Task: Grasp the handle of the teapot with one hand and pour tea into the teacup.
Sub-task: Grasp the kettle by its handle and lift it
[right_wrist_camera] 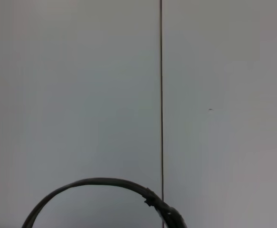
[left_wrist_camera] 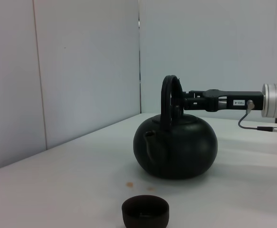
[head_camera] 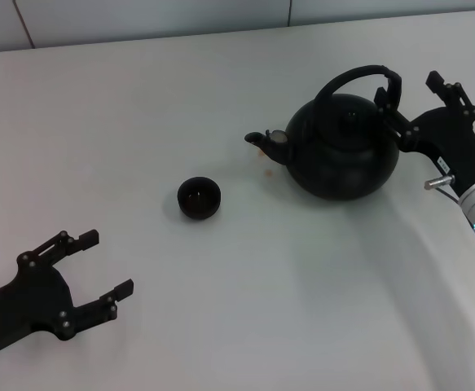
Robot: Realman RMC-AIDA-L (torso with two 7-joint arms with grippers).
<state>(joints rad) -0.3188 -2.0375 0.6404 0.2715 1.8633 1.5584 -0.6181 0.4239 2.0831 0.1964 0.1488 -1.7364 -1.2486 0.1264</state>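
Observation:
The matte-black teapot (head_camera: 343,151) stands upright at the back right of the white table, its spout pointing left toward the teacup. Its arched handle (head_camera: 355,76) stands up over the lid. My right gripper (head_camera: 408,94) is open at the handle's thicker right side, with fingers on either side of it and not closed. The left wrist view shows the teapot (left_wrist_camera: 176,147), the handle (left_wrist_camera: 169,95) and the right gripper (left_wrist_camera: 188,99) level with the hoop. The handle's arc (right_wrist_camera: 100,183) shows in the right wrist view. The small black teacup (head_camera: 199,198) (left_wrist_camera: 145,211) sits left of the spout. My left gripper (head_camera: 107,263) is open at the near left.
The white table (head_camera: 221,98) ends at a pale wall behind. A small orange spot (head_camera: 263,173) lies on the table between spout and cup, also in the left wrist view (left_wrist_camera: 128,184).

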